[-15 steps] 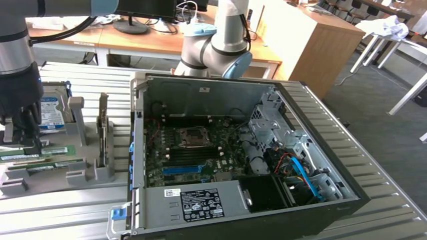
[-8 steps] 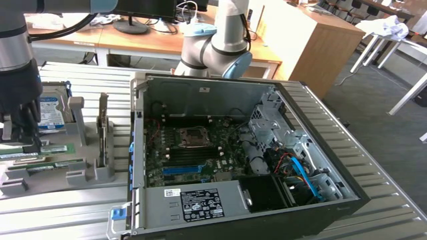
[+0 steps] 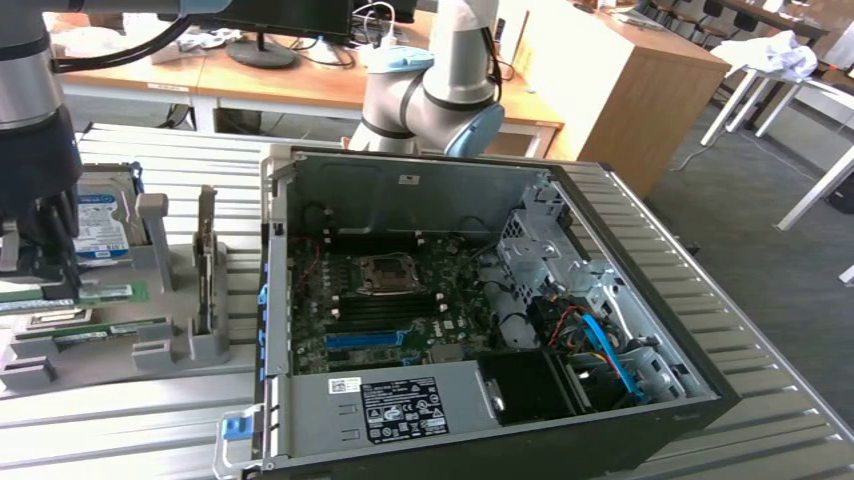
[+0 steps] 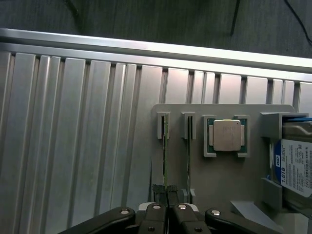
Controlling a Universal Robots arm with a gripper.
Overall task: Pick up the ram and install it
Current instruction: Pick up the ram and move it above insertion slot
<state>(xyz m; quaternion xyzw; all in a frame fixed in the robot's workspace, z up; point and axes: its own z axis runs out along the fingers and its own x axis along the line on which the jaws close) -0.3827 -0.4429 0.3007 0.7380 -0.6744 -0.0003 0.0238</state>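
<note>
Closest in, the gripper has its two black fingers pinched narrow on the middle of the ram, with the thin green board edge caught between them. The ram is held on edge above the empty outermost slot of the grey parts holder. Its long axis runs straight away from the fingers toward the small bracket at the holder's far end, parallel to the ribs of the slatted aluminium table. Just beside it, in the next slot, a second memory stick stands the same way, apart from the fingers. Beyond that a CPU lies flat in its square nest, and further along a hard drive with a blue-white label sits in its own bay. In the exterior view the open computer case lies well apart, toward that view's right, its motherboard exposed.
</note>
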